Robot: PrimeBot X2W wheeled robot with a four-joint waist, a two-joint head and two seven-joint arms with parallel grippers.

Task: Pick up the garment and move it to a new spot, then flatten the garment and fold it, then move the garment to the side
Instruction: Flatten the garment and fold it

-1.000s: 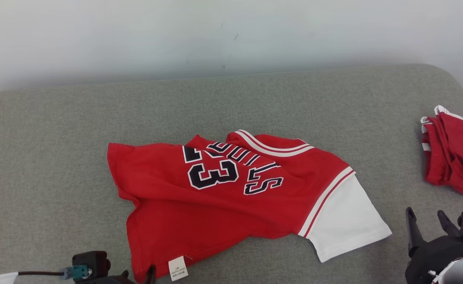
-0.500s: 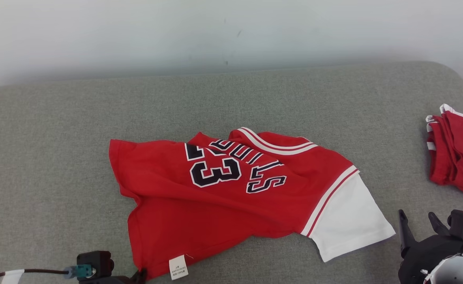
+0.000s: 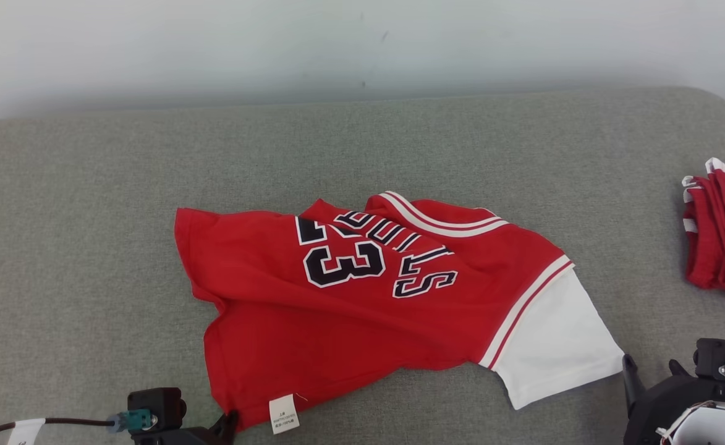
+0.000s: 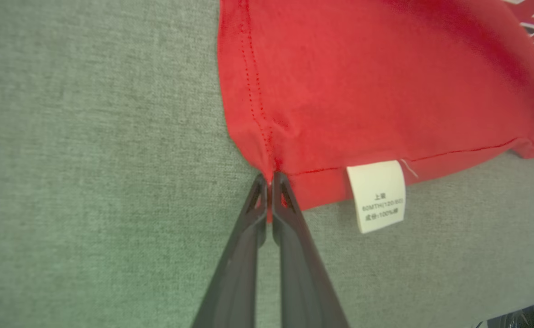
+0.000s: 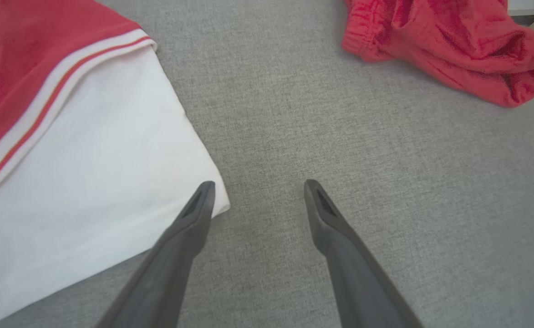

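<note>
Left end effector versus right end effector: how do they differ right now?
The left end effector is shut; the right end effector stands open. The left end effector pinches the hem corner of the jersey, near the care label; the right end effector holds nothing, beside the corner of the white sleeve. Both have long dark fingers over the grey cushion.

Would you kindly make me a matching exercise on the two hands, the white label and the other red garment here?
1 left hand; 2 right hand; 3 white label; 4 crumpled red garment.
A open beside the white sleeve; B at the right edge of the grey surface; C shut on the hem corner of the jersey; D sewn to the jersey's hem.
Pairs: 1-C, 2-A, 3-D, 4-B.
</note>
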